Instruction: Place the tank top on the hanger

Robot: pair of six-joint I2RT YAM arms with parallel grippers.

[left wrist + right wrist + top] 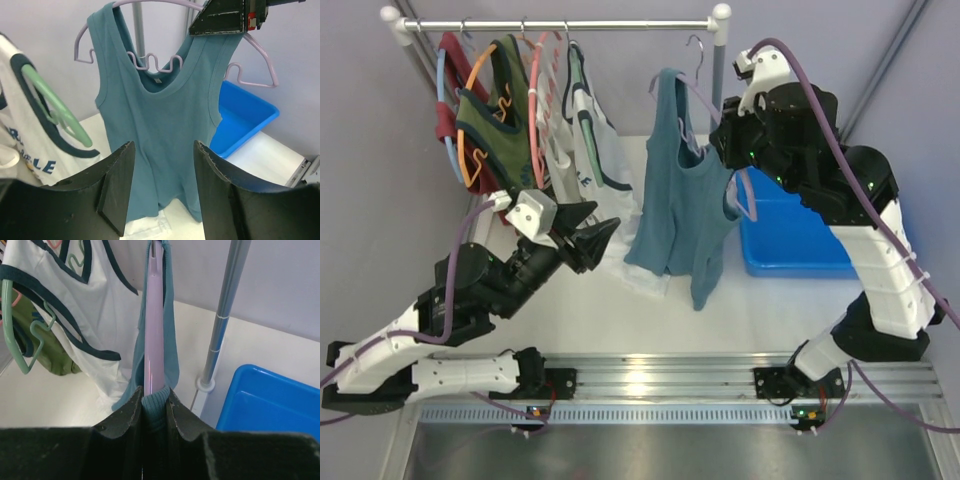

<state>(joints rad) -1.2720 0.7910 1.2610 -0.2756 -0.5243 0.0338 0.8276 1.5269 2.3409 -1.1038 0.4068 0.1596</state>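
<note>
Plainly, the tank top (680, 200) is hanging on the hanger (750, 196) near the right end of the clothes rail (560, 24) — soft teal knit, sleeveless, with ribbed edging round a scooped neck and wide armholes. Its straps are lying over the hanger's thin lavender plastic arms, whose lower bar is running in a wavy, notched line across the neckline. The metal hook is curling up just below the rail; whether it is touching the rail I cannot tell. The hem is trailing down toward the white tabletop (620, 310).

The right claw (720, 140) is pinching shut on the hanger at one shoulder, with the ribbed strap caught between its matte black pads and the smooth plastic. The left claw (590, 240) is sitting well below the rail with its two wedge-shaped fingers spread open, pointing at the top's front and holding nothing.

Further left along the rail, a white top (590, 130) with dark trim and an olive patterned top (500, 120) are hanging. Below the rail's right end, a glossy blue plastic bin (800, 240) is resting.
</note>
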